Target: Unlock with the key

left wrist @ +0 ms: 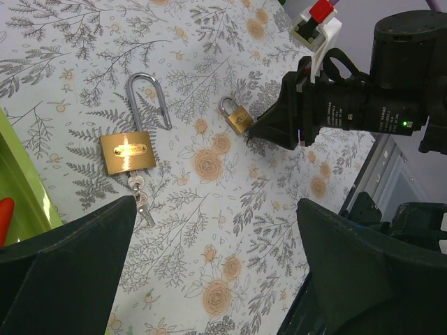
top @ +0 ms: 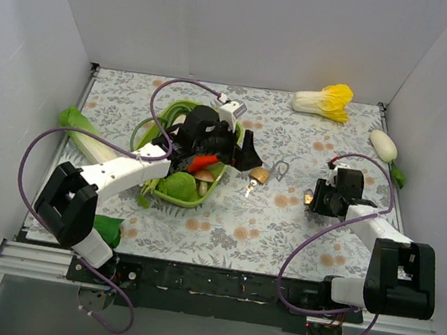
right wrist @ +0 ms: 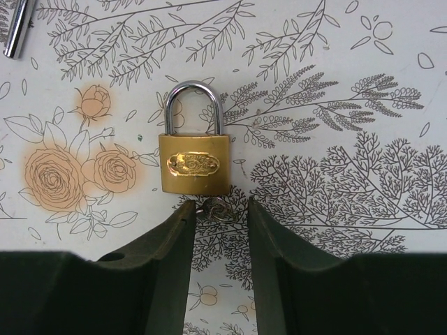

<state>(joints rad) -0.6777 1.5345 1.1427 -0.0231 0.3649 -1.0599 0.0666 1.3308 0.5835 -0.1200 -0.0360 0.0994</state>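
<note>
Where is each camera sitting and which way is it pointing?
Top: above and behind, looking down at the table; left arm and right arm show.
Left wrist: looks down past the left claw at the big padlock, small padlock and right claw.
Right wrist: looks straight down past the right claw at the small padlock.
Shared: both wrist views show the small padlock.

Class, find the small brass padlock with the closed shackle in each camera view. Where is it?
Top external: small padlock right of centre, at the right hand's tips.
Left wrist: upper centre.
Right wrist: centre, just above that hand.
Shared landmark: the right hand, next to it in every view.
</note>
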